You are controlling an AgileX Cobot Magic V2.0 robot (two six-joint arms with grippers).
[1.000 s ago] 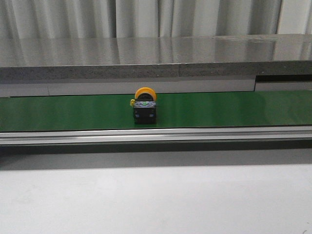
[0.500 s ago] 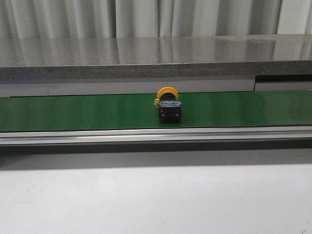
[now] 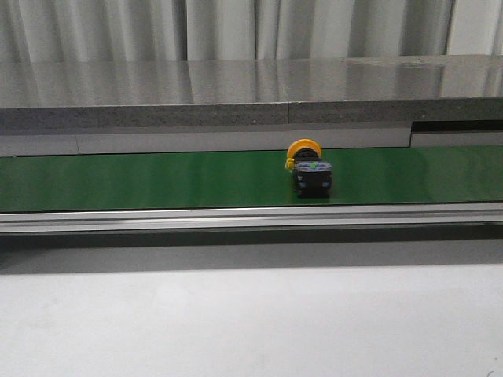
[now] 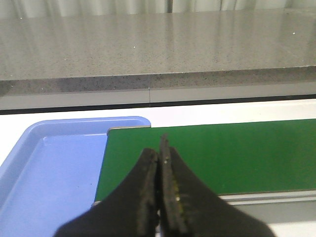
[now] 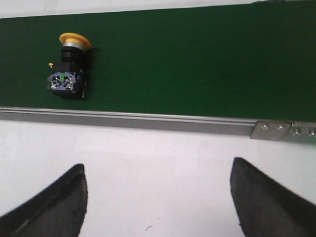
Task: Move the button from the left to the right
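Observation:
The button [image 3: 310,169], yellow-orange head on a dark blocky body with a tiny green mark, lies on the green belt [image 3: 141,181] a little right of the middle in the front view. It also shows in the right wrist view as the button [image 5: 69,66], lying on its side on the belt. My right gripper [image 5: 157,168] is open over the white table, short of the belt and apart from the button. My left gripper [image 4: 160,148] is shut with nothing in it, over the belt's left end. Neither arm shows in the front view.
A blue tray [image 4: 44,173] sits just past the belt's left end. A metal rail [image 3: 251,218] runs along the belt's near edge, with a bracket [image 5: 281,131] on it. A grey stone ledge [image 3: 251,94] stands behind the belt. White tabletop [image 3: 251,322] lies in front.
The button has travelled to the right along the green belt, from about the middle to right of the middle. No arm appears in the front view.

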